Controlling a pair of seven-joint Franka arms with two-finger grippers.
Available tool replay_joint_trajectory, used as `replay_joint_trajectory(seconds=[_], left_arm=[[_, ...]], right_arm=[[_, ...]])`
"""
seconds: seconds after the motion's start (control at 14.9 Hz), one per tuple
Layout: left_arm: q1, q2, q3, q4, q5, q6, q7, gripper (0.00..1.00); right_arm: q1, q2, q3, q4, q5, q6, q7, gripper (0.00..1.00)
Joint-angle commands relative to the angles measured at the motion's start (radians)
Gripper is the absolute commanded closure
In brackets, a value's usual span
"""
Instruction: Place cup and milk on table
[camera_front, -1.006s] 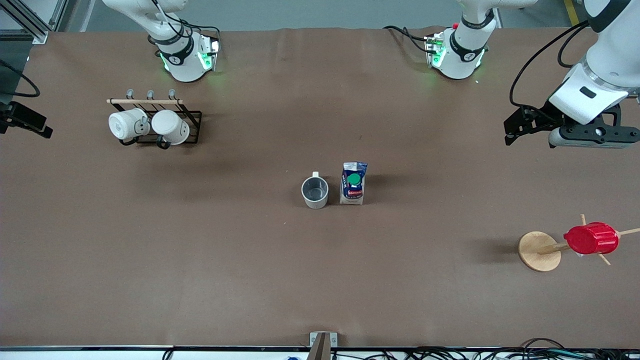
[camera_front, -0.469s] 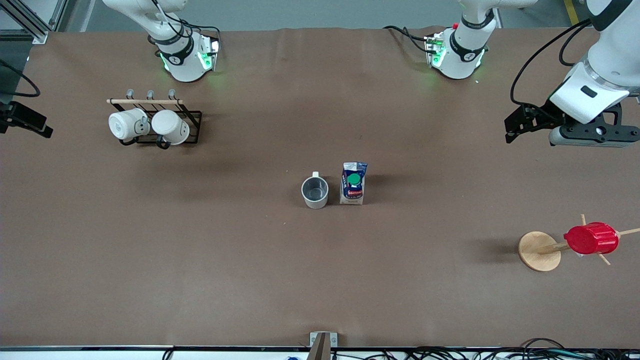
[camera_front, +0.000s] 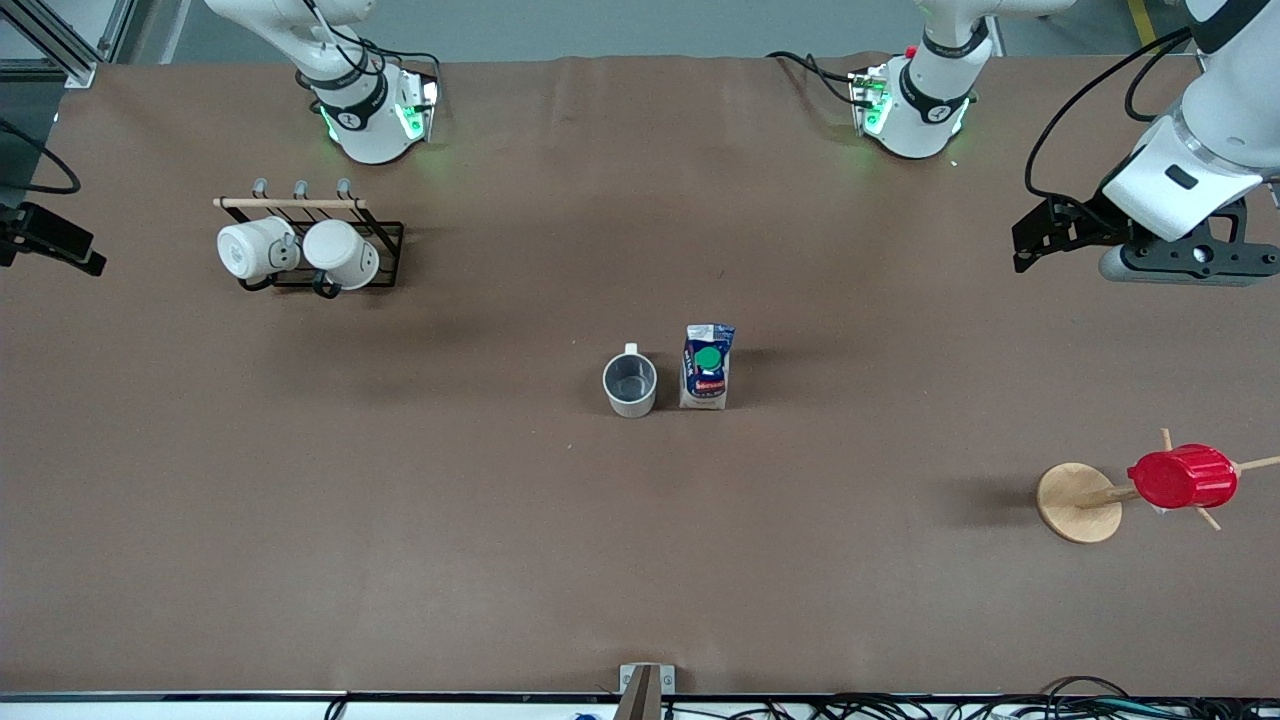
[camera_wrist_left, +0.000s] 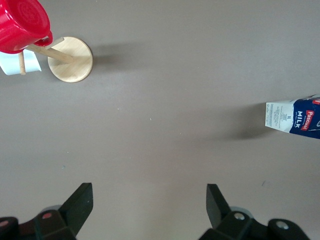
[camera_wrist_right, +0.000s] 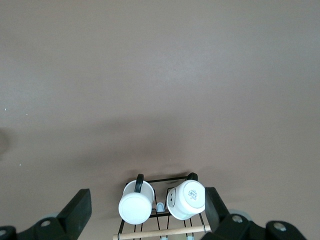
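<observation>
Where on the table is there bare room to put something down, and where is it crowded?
The table is bare along most of the strip nearer the front camera than the cup and milk, and between them and the mug rack. Crowded: cup and milk stand close together; the wooden stand with the red cup fills the left arm's end.

The cup (camera_front: 630, 384) stands just beside the milk (camera_front: 707, 366) mid-table (camera_front: 640, 520) (cup toward the right arm's end).
</observation>
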Motion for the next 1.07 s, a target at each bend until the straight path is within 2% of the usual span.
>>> replay_joint_trajectory(seconds=[0.0, 1.01], left_arm=[[0.009, -0.006, -0.004, 0.018, 0.02, -0.023, 0.009, 0.0], [0.009, 0.002, -0.004, 0.058, 0.017, -0.031, 0.006, 0.0]], right_arm=[[-0.012, -0.007, 0.005, 0.002, 0.005, -0.01, -0.009, 0.0], [-0.012, -0.007, 0.005, 0.002, 0.005, -0.01, -0.009, 0.0]])
